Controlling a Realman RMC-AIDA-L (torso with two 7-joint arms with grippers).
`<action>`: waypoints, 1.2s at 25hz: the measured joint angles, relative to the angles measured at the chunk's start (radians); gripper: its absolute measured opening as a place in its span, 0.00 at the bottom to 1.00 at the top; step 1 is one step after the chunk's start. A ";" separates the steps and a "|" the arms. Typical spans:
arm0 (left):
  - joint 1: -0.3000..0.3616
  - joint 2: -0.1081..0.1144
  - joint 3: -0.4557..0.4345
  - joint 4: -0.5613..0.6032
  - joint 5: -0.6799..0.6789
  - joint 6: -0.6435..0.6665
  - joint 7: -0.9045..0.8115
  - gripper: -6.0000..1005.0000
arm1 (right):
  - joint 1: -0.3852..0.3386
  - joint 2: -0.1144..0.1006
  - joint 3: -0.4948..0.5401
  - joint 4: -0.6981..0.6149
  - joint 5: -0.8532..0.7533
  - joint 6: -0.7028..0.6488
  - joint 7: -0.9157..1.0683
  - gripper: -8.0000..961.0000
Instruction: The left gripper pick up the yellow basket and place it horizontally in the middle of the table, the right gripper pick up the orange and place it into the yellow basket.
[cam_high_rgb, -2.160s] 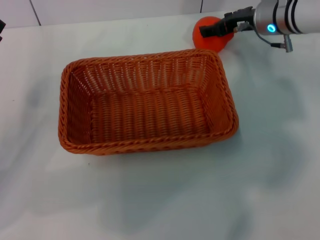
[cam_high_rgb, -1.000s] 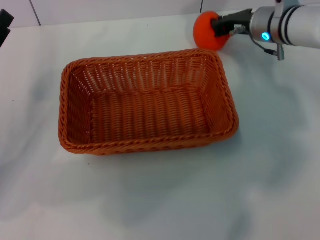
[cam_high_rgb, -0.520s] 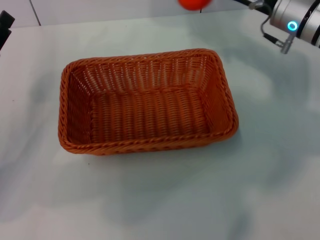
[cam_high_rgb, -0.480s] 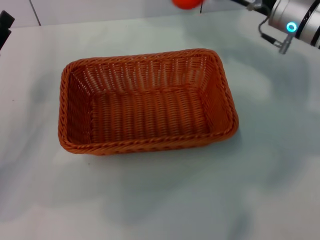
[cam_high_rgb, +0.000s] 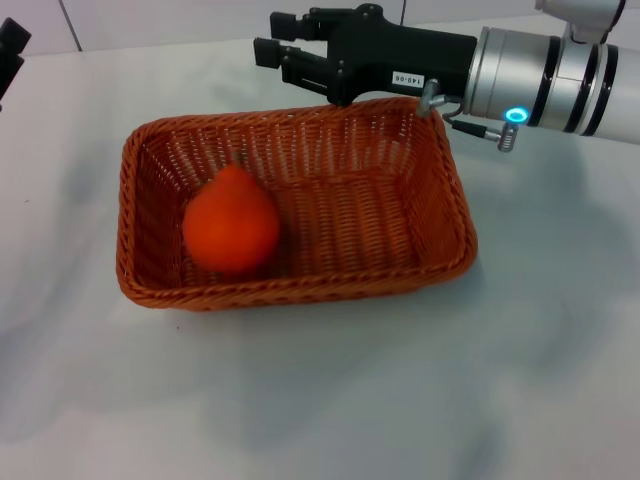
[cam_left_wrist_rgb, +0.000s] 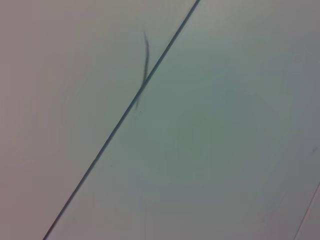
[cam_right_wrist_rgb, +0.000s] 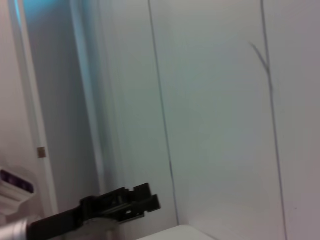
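Now the orange (cam_high_rgb: 231, 222) lies in the yellow basket (cam_high_rgb: 440, 205); the right hand (cam_high_rgb: 280, 52) hovers beyond, fingers apart.

Right gripper (cam_high_rgb: 285, 55) reaches leftward, seemingly open; left gripper (cam_high_rgb: 8, 50) parked — far left.

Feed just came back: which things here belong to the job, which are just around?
Job:
- woven yellow rectangular basket
- round orange-red fruit, in the basket
- black-fingered right gripper, open, above the rim
- white table

Around:
- left gripper, parked at the edge

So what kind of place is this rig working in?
Probably a lab or test bench: a plain white table, bare white panelled walls, and only a yellow basket holding an orange.
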 joint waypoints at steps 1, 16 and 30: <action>0.000 0.000 0.000 -0.002 0.000 0.000 0.000 0.69 | -0.002 0.001 0.003 0.000 0.004 0.007 -0.004 0.33; 0.023 -0.006 -0.008 -0.008 -0.068 0.012 0.024 0.67 | -0.151 0.005 0.064 0.141 0.623 0.140 -0.319 0.79; -0.004 -0.012 -0.127 -0.316 -0.279 0.140 0.941 0.64 | -0.151 0.009 0.122 0.310 1.048 0.143 -0.600 0.98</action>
